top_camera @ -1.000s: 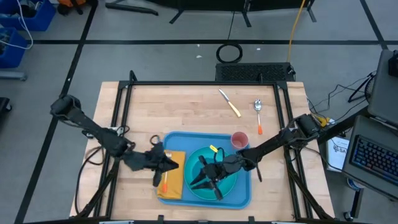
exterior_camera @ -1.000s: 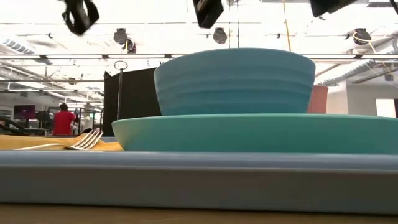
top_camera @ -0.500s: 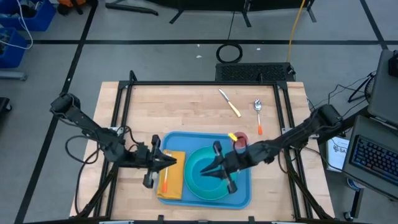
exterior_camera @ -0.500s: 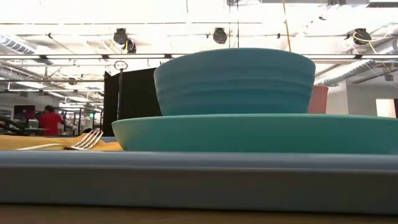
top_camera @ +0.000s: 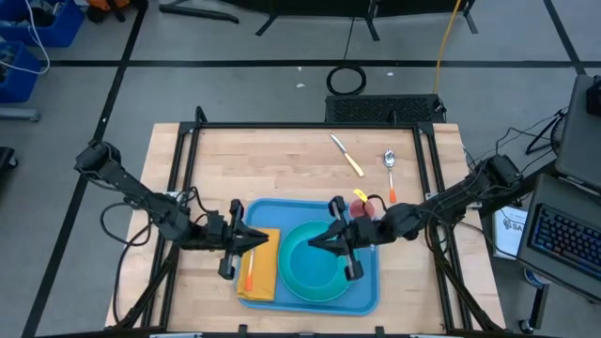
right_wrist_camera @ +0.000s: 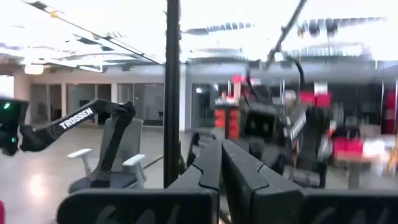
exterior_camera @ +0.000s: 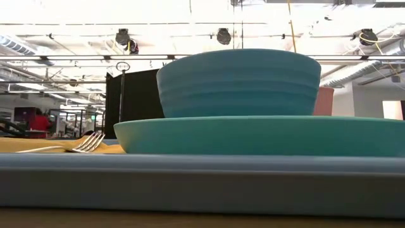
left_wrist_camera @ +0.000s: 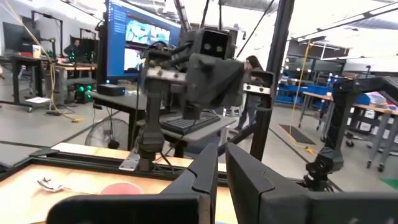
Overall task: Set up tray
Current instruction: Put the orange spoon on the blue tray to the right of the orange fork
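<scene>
Both my arms have lifted off; the right gripper, fingers pressed together, and the left gripper, likewise closed, hover over the tray at the desk's near edge. Next I'd fetch the knife beyond.

Your high view looks straight down on the whole table. Your low view sits at tabletop level, tight against the tray, shared with overhead. Both wrist views face level across the room.
</scene>
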Available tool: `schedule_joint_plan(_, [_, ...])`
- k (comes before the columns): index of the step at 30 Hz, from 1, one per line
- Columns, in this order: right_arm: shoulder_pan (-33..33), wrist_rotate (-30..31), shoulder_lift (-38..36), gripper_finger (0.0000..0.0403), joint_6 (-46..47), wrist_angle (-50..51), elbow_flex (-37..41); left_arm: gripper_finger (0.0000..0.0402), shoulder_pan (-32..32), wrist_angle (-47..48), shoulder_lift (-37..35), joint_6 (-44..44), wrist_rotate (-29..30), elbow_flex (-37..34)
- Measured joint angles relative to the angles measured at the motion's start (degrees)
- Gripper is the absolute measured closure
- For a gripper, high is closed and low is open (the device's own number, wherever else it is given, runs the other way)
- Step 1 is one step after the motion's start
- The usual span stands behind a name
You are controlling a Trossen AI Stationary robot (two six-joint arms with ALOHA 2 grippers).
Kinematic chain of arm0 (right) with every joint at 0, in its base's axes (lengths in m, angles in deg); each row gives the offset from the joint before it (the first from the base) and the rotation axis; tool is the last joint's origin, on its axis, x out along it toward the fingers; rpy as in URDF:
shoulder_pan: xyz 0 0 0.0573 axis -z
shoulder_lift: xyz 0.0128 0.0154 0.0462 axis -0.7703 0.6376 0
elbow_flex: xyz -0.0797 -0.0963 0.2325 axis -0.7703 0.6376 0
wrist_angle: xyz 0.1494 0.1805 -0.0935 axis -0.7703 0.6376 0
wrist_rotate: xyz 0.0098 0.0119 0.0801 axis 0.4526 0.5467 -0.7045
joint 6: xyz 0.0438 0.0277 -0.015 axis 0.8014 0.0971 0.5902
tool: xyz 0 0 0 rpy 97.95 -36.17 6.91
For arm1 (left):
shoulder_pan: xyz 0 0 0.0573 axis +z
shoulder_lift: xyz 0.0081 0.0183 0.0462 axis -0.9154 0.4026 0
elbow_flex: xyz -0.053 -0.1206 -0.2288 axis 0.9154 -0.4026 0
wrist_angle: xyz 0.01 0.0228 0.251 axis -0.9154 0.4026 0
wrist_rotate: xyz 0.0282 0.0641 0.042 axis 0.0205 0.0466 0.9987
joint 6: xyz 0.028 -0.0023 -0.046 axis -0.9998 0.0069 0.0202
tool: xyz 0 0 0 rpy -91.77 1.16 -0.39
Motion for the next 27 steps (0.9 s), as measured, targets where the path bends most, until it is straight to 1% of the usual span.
schedule_joint_plan(4, [1.06, -0.39, 0.00, 0.0399, -1.81, -1.01, 0.00, 0.0366, 0.01, -1.98, -0.04, -4.63, 0.05, 0.00])
schedule_joint_plan(6, [1.91, 1.16, -0.55, 0.0399, -4.97, 0.87, 0.00, 0.0366, 0.10, -2.25, -0.01, -7.57, 0.31, 0.00])
schedule_joint_plan(8, [2.45, 4.91, -2.24, 0.0401, -8.45, 4.04, 0.06, 0.0366, 0.12, -2.73, 0.00, -10.79, 1.27, 0.00])
schedule_joint_plan(10, [3.80, 10.44, -4.67, 0.0402, -10.49, 6.95, 0.04, 0.0366, 0.16, -3.00, -0.02, -13.96, 1.59, 0.00])
schedule_joint_plan(13, [7.36, 17.58, -9.83, 0.0400, -12.14, 13.99, 0.02, 0.0366, 0.29, -3.10, 0.00, -18.73, 1.71, 0.00])
schedule_joint_plan(16, [12.57, 19.20, -14.88, 0.0399, -10.93, 21.52, 0.00, 0.0366, 0.90, -4.36, -0.02, -21.92, 4.38, 0.00])
schedule_joint_plan(18, [17.17, 18.06, -17.73, 0.0399, -7.89, 27.07, -0.05, 0.0366, 1.53, -5.25, -0.01, -23.90, 7.62, 0.00])
schedule_joint_plan(20, [22.85, 15.00, -19.43, 0.0399, -4.18, 32.61, -0.09, 0.0366, 2.31, -5.49, -0.02, -24.68, 11.16, 0.00])
schedule_joint_plan(24, [34.84, 5.28, -19.86, 0.0399, 2.91, 41.86, -0.05, 0.0366, 4.91, -5.38, -0.02, -24.29, 16.00, 0.00])
schedule_joint_plan(27, [43.49, -1.10, -19.14, 0.0399, 4.66, 44.84, -0.07, 0.0366, 7.11, -5.33, -0.02, -25.25, 16.76, 0.00])
